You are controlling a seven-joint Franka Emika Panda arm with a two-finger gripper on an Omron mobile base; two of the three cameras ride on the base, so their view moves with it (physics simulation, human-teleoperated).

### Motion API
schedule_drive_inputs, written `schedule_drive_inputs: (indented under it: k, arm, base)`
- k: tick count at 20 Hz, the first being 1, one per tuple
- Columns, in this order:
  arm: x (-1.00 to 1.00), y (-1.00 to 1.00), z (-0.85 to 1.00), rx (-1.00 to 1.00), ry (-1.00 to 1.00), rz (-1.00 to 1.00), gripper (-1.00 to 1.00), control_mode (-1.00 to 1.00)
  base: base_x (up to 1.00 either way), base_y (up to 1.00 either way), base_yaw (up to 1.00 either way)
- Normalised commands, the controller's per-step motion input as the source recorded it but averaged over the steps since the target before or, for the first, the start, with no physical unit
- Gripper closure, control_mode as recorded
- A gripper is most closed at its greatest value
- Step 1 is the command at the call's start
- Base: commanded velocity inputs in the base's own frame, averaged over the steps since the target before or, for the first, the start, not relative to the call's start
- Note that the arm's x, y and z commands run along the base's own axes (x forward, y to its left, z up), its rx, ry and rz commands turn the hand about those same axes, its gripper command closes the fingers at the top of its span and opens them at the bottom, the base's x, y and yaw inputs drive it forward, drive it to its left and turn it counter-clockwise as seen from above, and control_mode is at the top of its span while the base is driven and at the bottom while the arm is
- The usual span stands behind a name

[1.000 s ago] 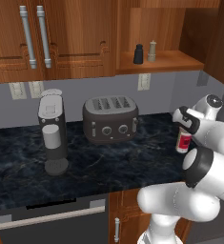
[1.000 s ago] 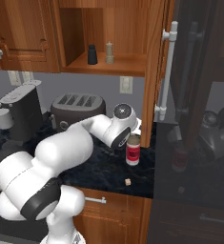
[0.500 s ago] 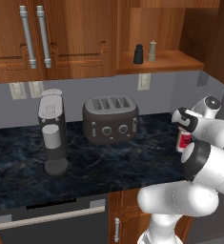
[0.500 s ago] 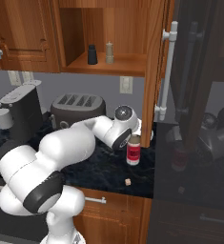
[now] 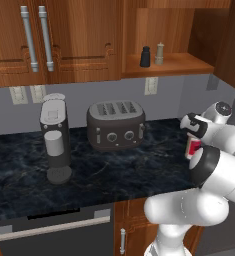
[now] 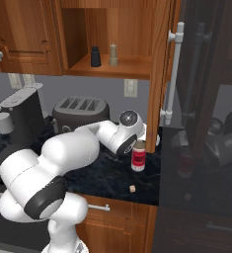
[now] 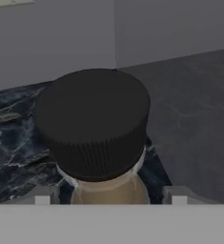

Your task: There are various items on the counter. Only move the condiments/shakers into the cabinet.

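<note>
A clear bottle with a red label and dark cap stands upright at the right end of the black counter. My gripper comes down over its top. In the hand view the cap sits between my gripper fingers, with a gap on each side, so the jaws are open. A small black shaker and a tan wooden shaker stand side by side on the shelf of the open cabinet niche.
A dark toaster sits mid-counter, a tall coffee machine to its left. A small tan cube lies near the counter's front edge. A dark tall unit and a silver handle stand right of the bottle.
The hand has crept closer onto the bottle's top and its jaws have narrowed a little. The bottle has shifted slightly; both shakers have stayed put.
</note>
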Motion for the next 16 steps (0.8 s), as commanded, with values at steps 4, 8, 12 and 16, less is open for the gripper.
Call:
schedule_drive_inputs:
  k: [4,8,12,16]
  arm:
    - [0.00,0.00,0.00,0.00,0.00,0.00,1.00,-1.00]
    - [0.00,0.00,0.00,0.00,0.00,0.00,1.00,-1.00]
    - [-0.02,0.00,0.10,0.00,-0.05,0.00,1.00,-1.00]
    - [-0.06,0.04,0.80,-0.02,-0.15,0.00,1.00,-1.00]
  base:
    - [0.00,0.00,0.00]
    - [0.00,0.00,0.00]
    - [0.00,0.00,0.00]
    - [0.00,0.00,0.00]
